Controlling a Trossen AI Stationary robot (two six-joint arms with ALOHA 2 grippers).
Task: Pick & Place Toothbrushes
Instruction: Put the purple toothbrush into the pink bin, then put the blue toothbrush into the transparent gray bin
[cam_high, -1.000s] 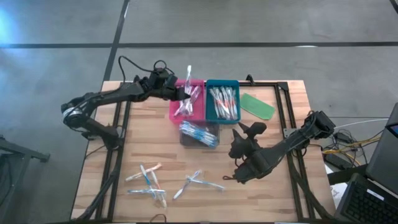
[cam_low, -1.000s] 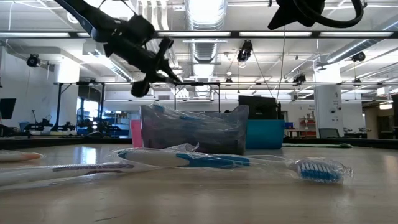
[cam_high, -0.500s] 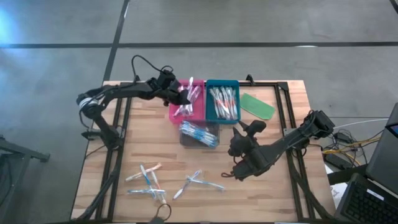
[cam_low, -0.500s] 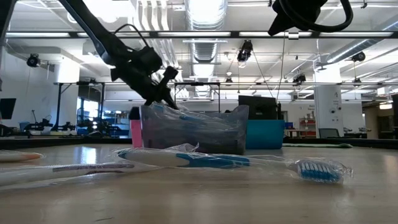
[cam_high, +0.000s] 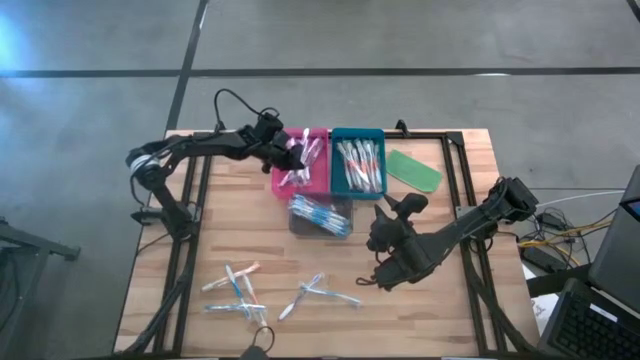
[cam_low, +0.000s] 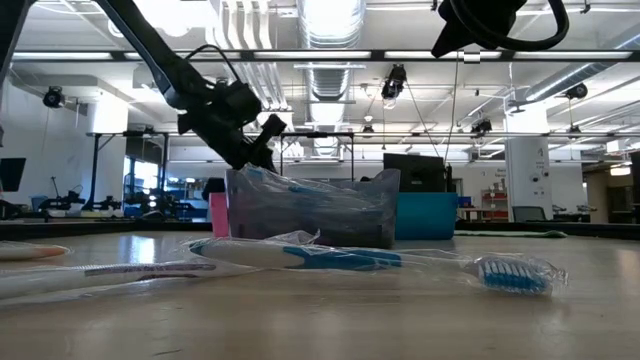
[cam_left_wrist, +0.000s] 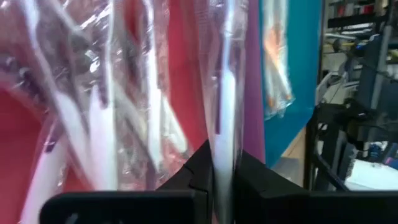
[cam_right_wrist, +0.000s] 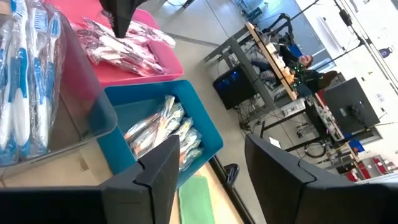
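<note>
The left gripper (cam_high: 293, 155) pinches a wrapped toothbrush (cam_left_wrist: 222, 106) between its fingers, right over the pink tray (cam_high: 320, 180). The right gripper (cam_high: 384, 204) waits nearby with fingers partly open.

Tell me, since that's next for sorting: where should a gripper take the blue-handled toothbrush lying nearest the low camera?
Probably at the blue middle of the wrapped toothbrush, coming straight down: it lies flat on the table, handle slim, bristle head at one end. The crinkly wrapper may slip.
</note>
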